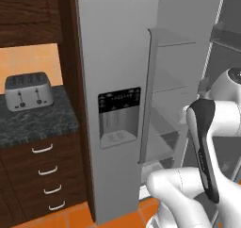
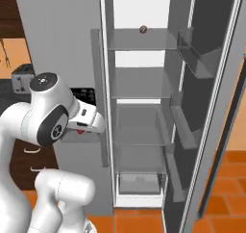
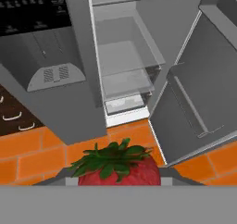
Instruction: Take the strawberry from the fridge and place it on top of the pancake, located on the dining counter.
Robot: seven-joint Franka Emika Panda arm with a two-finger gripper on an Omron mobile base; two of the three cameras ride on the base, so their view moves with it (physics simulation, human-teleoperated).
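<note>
**Berry in the jaws, fridge door wide open**

From the left base camera: the fridge [image 1: 117,104] fills the middle, its left door shut with the black dispenser panel [image 1: 119,116] facing us, its right side swung open on bare glass shelves. The white arm [image 1: 207,142] is folded in the lower right corner. Off to the left, a toaster [image 1: 28,91] sits on a dark speckled bench [image 1: 37,121].

Over to the right base camera: a straight look into the open compartment, shelf after shelf of clear glass, with one small dark round item [image 2: 143,29] on the top shelf, too small to name. The arm is drawn up beside the closed door, and a speck of red shows under the hand, likely the strawberry [image 2: 81,129].

Now the hand camera, and here it is plainly: the strawberry [image 3: 118,165] sits right at the bottom of the picture, green leaves spread on top, red body below, over the orange tiled floor [image 3: 41,158]. The gripper [image 3: 118,180] looks closed on it, though the fingertips themselves are hidden behind the fruit.

My read on handling: light, soft, easily bruised, with a tapered, slightly slick skin. Best held across the broad shoulders just under the leaves, with gentle pressure. Squeeze hard and it crushes; grip the narrow tip and it could squirt free.
</note>
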